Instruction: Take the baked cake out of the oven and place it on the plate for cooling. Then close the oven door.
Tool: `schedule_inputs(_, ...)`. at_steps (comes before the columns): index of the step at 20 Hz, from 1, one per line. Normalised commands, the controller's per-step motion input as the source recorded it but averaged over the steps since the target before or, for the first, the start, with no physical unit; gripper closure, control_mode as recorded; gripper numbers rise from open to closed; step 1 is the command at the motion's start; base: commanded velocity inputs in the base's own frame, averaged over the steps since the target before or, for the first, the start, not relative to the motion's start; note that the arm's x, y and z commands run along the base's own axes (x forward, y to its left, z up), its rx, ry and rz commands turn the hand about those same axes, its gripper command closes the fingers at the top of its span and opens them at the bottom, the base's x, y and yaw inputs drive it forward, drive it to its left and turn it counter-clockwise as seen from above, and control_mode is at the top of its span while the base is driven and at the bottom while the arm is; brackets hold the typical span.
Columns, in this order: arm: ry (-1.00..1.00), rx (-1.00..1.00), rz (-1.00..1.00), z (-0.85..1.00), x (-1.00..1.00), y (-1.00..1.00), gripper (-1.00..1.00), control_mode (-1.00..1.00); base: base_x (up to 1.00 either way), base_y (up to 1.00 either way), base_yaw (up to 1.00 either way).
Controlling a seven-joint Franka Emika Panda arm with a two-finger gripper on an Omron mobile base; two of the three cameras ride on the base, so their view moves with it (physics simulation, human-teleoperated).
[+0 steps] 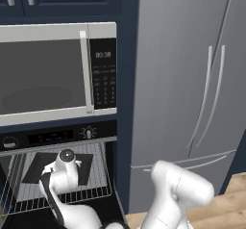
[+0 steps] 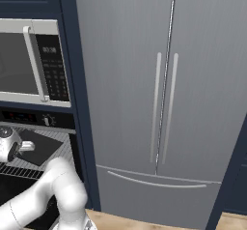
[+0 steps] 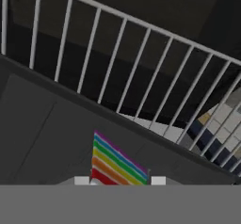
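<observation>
Both base views are evenly and softly lit, with no hard-edged shadows. The fridge (image 2: 159, 103) doors carry broad vertical gradients, paler at 12 o'clock and duller toward 6. The microwave (image 1: 48, 74) window shows a faint oval reflection at 6 o'clock. The oven (image 1: 62, 175) cavity is dim. The hand view is dark, its wire rack (image 3: 141, 72) bars bright against black. All three pictures are soft and low in resolution, with jagged edges.

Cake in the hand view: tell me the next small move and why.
Probably lift straight up a little off the dark tray. The rainbow-layered cake sits between the tool tips, which appear closed on it, inside the open oven over the wire rack.
</observation>
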Motion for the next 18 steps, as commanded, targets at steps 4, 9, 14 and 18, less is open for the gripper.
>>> schedule_inputs(4,0.0,0.0,0.0,0.45,-0.32,-0.2,1.0,-1.0,0.0,0.0,0.0)
schedule_inputs(9,0.0,0.0,0.0,0.51,-0.28,-0.21,1.0,-1.0,0.0,0.0,0.0)
schedule_inputs(14,0.02,0.0,0.0,0.53,-0.21,-0.24,1.0,-1.0,0.0,0.0,0.0)
schedule_inputs(18,0.05,0.0,0.0,0.51,-0.17,-0.24,1.0,-1.0,0.0,0.0,0.0)
